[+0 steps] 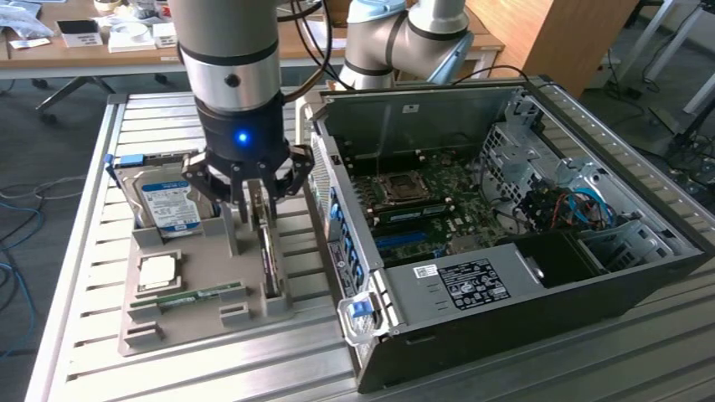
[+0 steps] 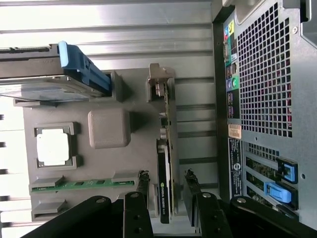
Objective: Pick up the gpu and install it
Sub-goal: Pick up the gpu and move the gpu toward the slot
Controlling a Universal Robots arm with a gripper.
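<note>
The gpu (image 1: 270, 268) stands on edge in a slot of the grey holder tray (image 1: 179, 331). It is a thin card with a green board edge, a black cooler and a silver bracket at one end. My gripper (image 1: 263, 205) hangs just above its upper edge. In the wrist view the gpu (image 2: 166, 148) runs edge-on between my two fingers (image 2: 142, 181), which sit on either side of the card with a small gap each. The gripper (image 2: 166, 174) is open and holds nothing.
The tray also carries a hard drive (image 1: 167, 201) with a blue-white label, a processor (image 1: 156, 272) and a memory stick (image 1: 201, 295). The open computer case (image 1: 503, 218) lies at the exterior view's right, close beside the tray, with its motherboard (image 1: 436, 201) exposed.
</note>
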